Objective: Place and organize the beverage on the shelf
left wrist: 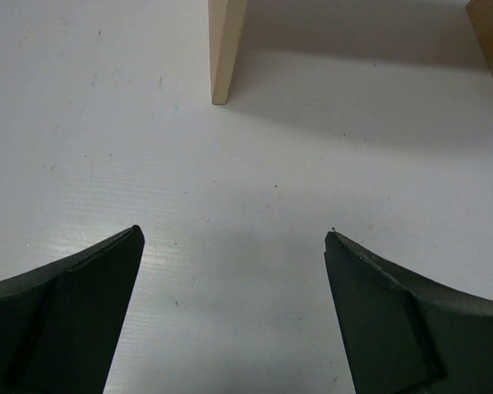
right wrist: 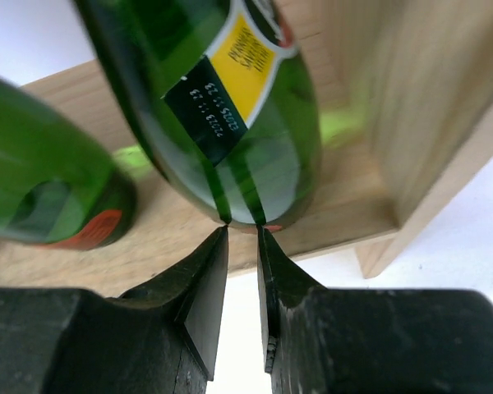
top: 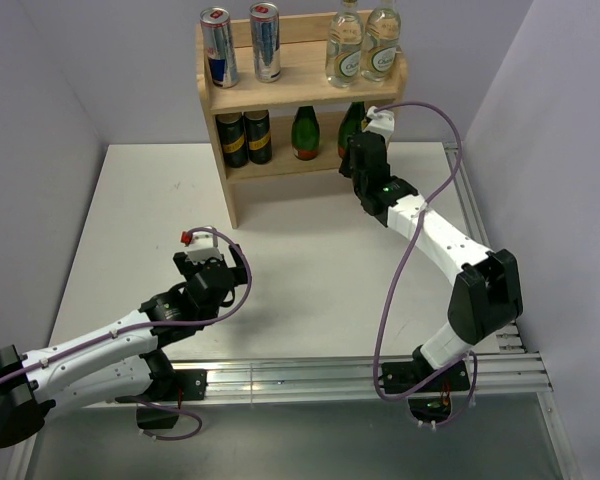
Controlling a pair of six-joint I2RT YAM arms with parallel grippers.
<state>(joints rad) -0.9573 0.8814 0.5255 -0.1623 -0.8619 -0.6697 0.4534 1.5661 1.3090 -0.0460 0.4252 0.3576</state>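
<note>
Shelf (top: pixel 300 95) holds cans (top: pixel 218 48) and bottles (top: pixel 345 45); left jaws apart, right jaws together

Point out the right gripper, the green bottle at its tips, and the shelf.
right gripper (right wrist: pixel 242 236), right wrist view, between the fingertips
green bottle (right wrist: pixel 267 164), right wrist view, glass below the label
shelf (top: pixel 300 92), top view, front edge of upper tier

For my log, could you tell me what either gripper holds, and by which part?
Nothing. Left gripper is open and empty; the right gripper, nearly shut, sits at the green bottle's base.
</note>
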